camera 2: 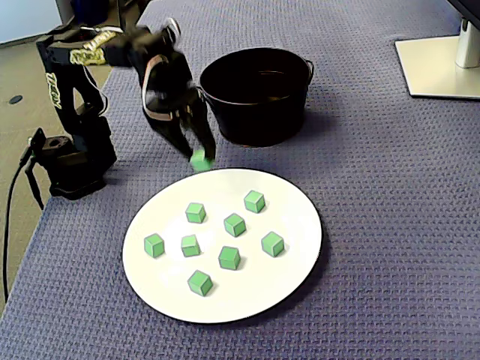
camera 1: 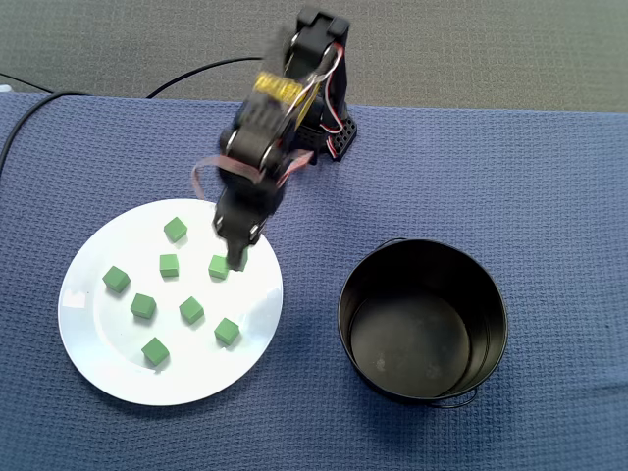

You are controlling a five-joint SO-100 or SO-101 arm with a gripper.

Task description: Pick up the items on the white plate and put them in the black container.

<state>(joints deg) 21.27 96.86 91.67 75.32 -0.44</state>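
Gripping a green cube point(camera 2: 200, 160), hand point(camera 2: 200, 156), blue waffle cloth point(camera 1: 491, 167), grey carpet point(camera 1: 471, 49) beyond

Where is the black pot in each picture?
In a fixed view: the black pot sits at the lower right, to the right of the white plate.
In a fixed view: the black pot sits at the top centre, beyond the white plate.
Shared landmark: the white plate, right beside the pot in both.

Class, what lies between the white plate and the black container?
Nothing: only bare blue cloth separates white plate and black container, clearest in a fixed view.
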